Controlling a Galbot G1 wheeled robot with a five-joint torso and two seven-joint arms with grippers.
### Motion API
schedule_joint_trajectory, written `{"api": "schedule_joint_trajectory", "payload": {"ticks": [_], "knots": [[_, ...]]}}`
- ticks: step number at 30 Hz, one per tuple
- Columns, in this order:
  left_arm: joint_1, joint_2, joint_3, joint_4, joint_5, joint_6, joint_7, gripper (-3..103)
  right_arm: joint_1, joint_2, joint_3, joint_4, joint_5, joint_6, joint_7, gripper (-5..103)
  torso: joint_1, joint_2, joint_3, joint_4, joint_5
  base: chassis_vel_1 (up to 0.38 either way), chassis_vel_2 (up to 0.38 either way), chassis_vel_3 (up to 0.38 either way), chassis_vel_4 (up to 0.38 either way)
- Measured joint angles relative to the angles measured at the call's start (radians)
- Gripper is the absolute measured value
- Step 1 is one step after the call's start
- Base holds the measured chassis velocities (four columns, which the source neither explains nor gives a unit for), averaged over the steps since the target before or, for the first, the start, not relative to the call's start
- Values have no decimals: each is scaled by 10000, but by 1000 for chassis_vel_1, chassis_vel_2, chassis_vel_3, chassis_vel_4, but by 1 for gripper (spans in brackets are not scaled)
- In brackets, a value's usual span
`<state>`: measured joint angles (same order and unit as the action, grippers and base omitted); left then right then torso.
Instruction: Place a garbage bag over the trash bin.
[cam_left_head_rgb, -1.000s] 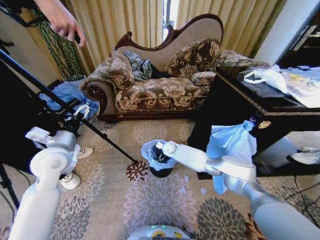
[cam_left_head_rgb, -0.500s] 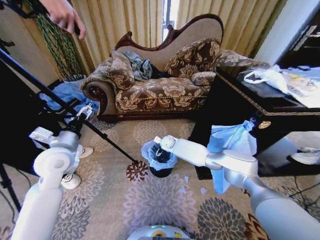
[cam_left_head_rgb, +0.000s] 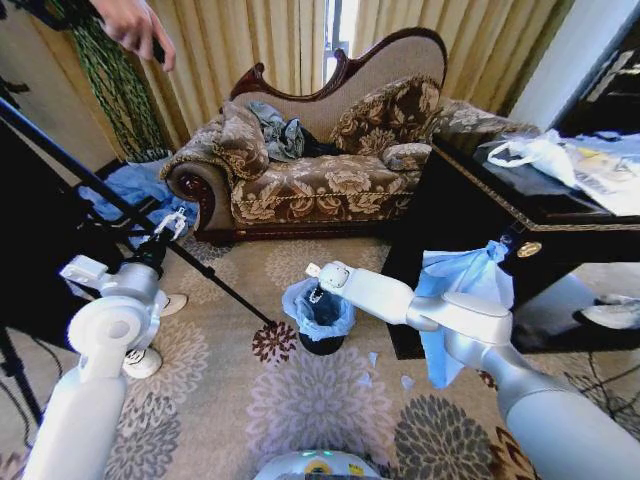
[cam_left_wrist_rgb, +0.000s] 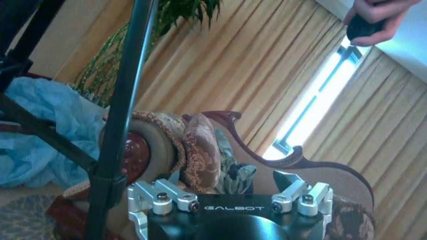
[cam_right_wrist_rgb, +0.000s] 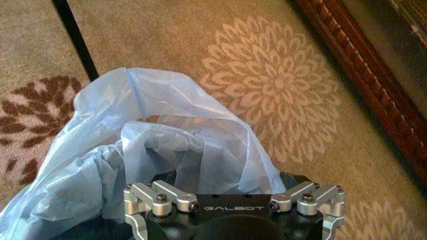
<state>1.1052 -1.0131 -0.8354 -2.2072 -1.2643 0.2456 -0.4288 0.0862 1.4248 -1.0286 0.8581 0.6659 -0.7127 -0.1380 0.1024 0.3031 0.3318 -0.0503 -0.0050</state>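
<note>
A home living room: an ornate floral sofa (cam_left_head_rgb: 320, 150) with a carved wooden frame stands before long gold curtains (cam_left_head_rgb: 240, 45), on a flower-patterned carpet (cam_left_head_rgb: 310, 400), beside a dark wooden counter (cam_left_head_rgb: 520, 215).

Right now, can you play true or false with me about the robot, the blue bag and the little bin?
1. The garbage bag sits in the mouth of the trash bin. True.
2. The trash bin stands on the sofa. False: it stands on the carpet in front of the sofa.
3. The right hand is over the bin's opening. True.
4. The left hand is grabbing the bag. False: it is raised off to the robot's left, far from the bag.
5. The bag is red. False: it is light blue.
</note>
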Motion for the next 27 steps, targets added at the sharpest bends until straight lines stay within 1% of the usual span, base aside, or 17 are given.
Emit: {"api": "schedule_joint_trajectory", "payload": {"ticks": [5, 9, 12, 14, 17, 19, 23, 24, 27], "knots": [[210, 29, -126, -46, -42, -9, 17, 97, -165, 168, 114, -466, -280, 165, -96, 100, 0, 0, 0, 0, 0, 0, 0, 0, 0], [245, 34, -131, -62, -47, -10, 19, 97, -176, 77, 260, -445, -327, 172, -88, 100, 0, 0, 0, 1, 0, 0, 0, 0, 0], [164, -45, 4, -117, -31, -9, 2, 97, -25, -362, 539, 89, -169, 91, 4, 100, 0, 0, 0, -1, 0, 0, 0, 0, 0], [110, -67, 51, -123, -23, -6, -10, 97, 35, -496, 604, 264, -88, 53, 38, 100, 0, 0, -1, -2, 0, 0, 0, 0, 0], [29, -42, 120, -122, -10, 5, -35, 97, 102, -1034, 750, 1002, 230, -121, 260, 100, 0, 0, 0, -2, 1, 0, 0, 0, 0], [24, -25, 121, -116, -11, 6, -35, 97, 101, -1151, 764, 1189, 316, -140, 330, 100, 0, 0, 0, -1, 1, 0, 0, 0, 0], [12, 65, 85, -39, -16, 9, -38, 97, 31, -2127, 591, 2864, 906, -187, 842, 100, -1, 0, -1, -2, 3, 0, 0, 0, 0], [12, 65, 85, -39, -16, 9, -38, 97, 31, -2127, 591, 2864, 906, -187, 842, 100, -1, 0, -1, -2, 3, 0, 0, 0, 0], [-23, 88, 92, 9, -18, 10, -38, 97, -101, -2508, 376, 3515, 1106, -192, 1021, 100, -1, 0, -1, -3, 2, 0, 0, 0, 0]]}}
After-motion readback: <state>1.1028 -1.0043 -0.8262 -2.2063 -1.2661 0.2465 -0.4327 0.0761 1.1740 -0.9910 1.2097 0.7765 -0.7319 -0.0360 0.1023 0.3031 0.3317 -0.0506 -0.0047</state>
